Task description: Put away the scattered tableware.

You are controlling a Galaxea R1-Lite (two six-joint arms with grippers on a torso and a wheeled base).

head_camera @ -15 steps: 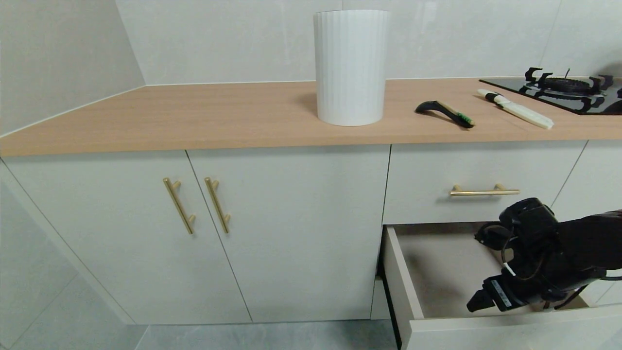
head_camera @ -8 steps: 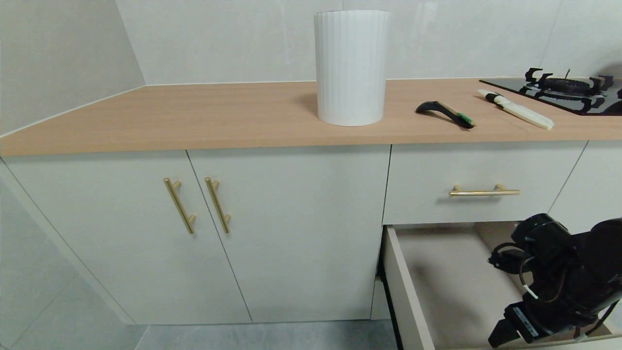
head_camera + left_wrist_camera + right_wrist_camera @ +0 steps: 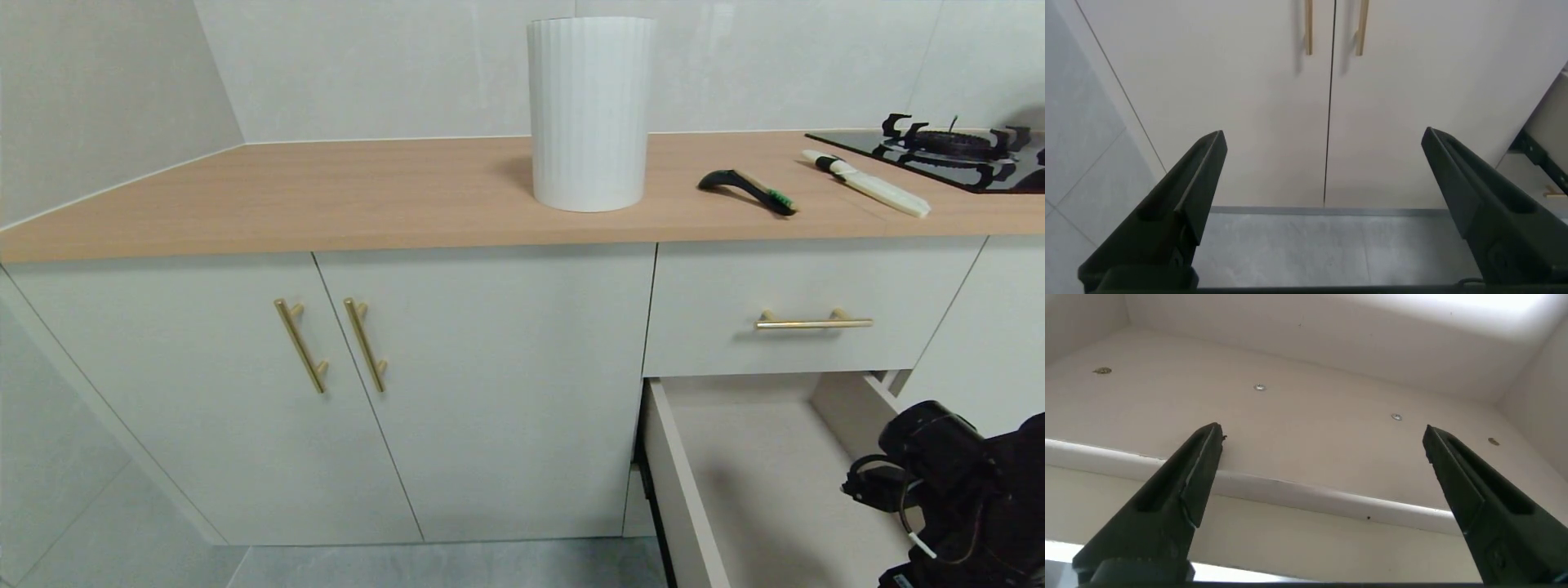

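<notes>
Right hand (image 3: 1321, 431) (spread wide, empty) retreats lower right; the drawer (image 3: 678, 474) stands further open, ready for knife (image 3: 869, 184) and brush (image 3: 747, 189).

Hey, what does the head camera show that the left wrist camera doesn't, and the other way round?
The head view adds the worktop with the white ribbed container, the black brush, the white knife and the hob, plus the closed drawer with its gold handle. The left wrist view adds the left gripper, open, low before the cupboard. Both show the two cupboard doors with gold handles, the grey floor, and the open lower drawer, which the wrist view catches just at its edge.
</notes>
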